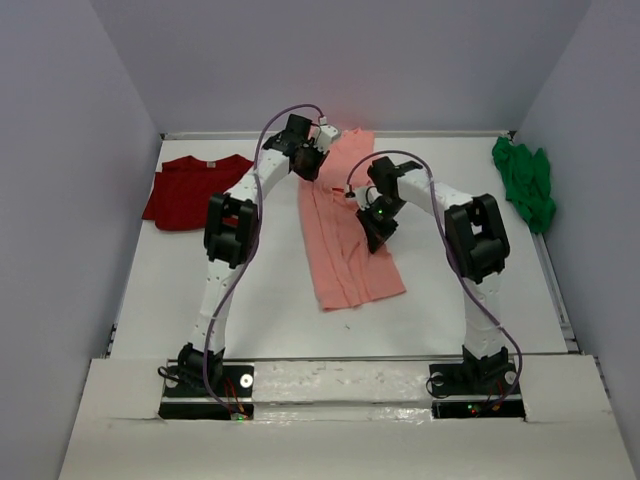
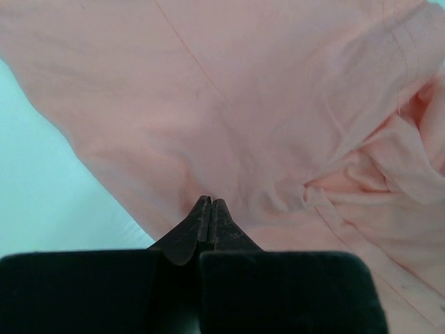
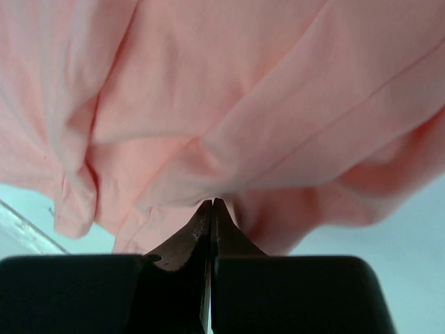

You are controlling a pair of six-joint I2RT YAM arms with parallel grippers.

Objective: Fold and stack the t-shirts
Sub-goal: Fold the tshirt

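Left fingers (image 2: 198, 229), right fingers (image 3: 201, 229) both pinching salmon-pink shirt (image 1: 345, 240), dark red shirt (image 1: 195, 190) left, green shirt (image 1: 525, 185) right

top camera looks down from behind; wrist cameras closely face salmon-pink shirt (image 1: 345, 260).

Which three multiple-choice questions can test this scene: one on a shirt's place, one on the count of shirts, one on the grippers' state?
1. Where lies the crumpled bright green cloth t-shirt? A) far right B) far left C) middle
2. How many t-shirts show? A) two B) three C) four
3. The left gripper and right gripper are: A) both open B) both shut on the salmon-pink cloth t-shirt C) one open
Answers: A, at the top view's far right; B, the dark red cloth t-shirt makes three; B, both wrist views show pinched pink cloth.
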